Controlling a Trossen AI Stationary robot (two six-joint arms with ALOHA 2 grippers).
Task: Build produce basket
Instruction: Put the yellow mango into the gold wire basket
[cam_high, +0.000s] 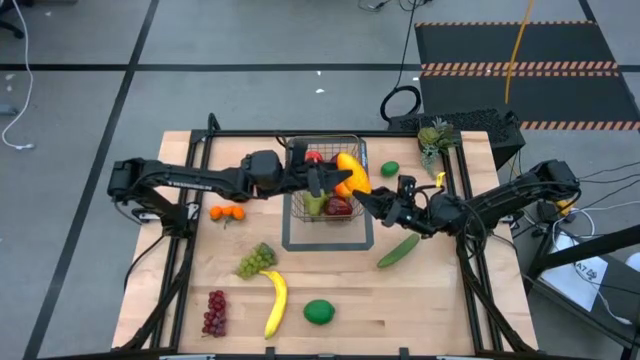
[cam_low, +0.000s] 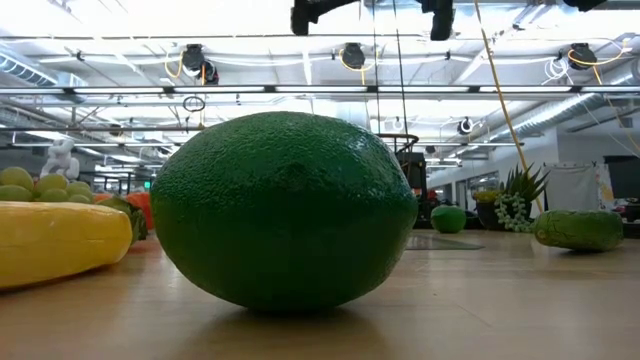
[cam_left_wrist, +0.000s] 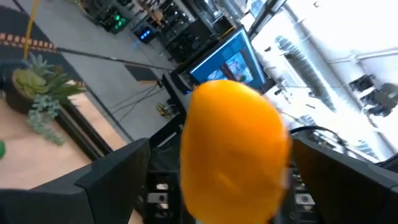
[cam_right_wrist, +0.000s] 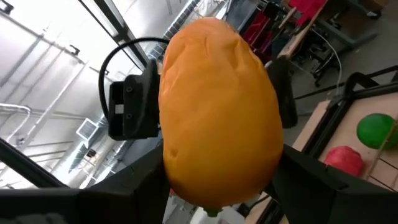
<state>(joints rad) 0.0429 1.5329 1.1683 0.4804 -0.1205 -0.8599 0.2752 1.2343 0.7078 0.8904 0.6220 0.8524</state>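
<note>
On the left of the desk (cam_high: 330, 290) lie two small oranges (cam_high: 228, 212), a bunch of green grapes (cam_high: 257, 260), red grapes (cam_high: 215, 312), a banana (cam_high: 275, 303) and a lime (cam_high: 319, 312), all well apart from the wire basket (cam_high: 325, 180).

The left claw (cam_high: 330, 182) reaches in over the basket with its fingers spread wide on either side of the orange mango (cam_high: 350, 173); in its wrist view the fingers (cam_left_wrist: 115, 177) stand clear of the fruit (cam_left_wrist: 235, 152).

The right claw (cam_high: 372, 200) comes from the other side and, in its wrist view, its partly opened fingers (cam_right_wrist: 311, 180) press against the mango (cam_right_wrist: 219, 112), so it seems to carry the weight, though the contact itself is hard to make out. The mango hangs above the basket's right rim, over a red apple (cam_high: 338, 207) already inside.

Right of the basket lie another lime (cam_high: 389, 169) and a cucumber (cam_high: 399, 250).

The risk is the handover: if one claw lets go before the other grips, the rounded fruit could slip, strike the rim and roll onto the desk.
</note>
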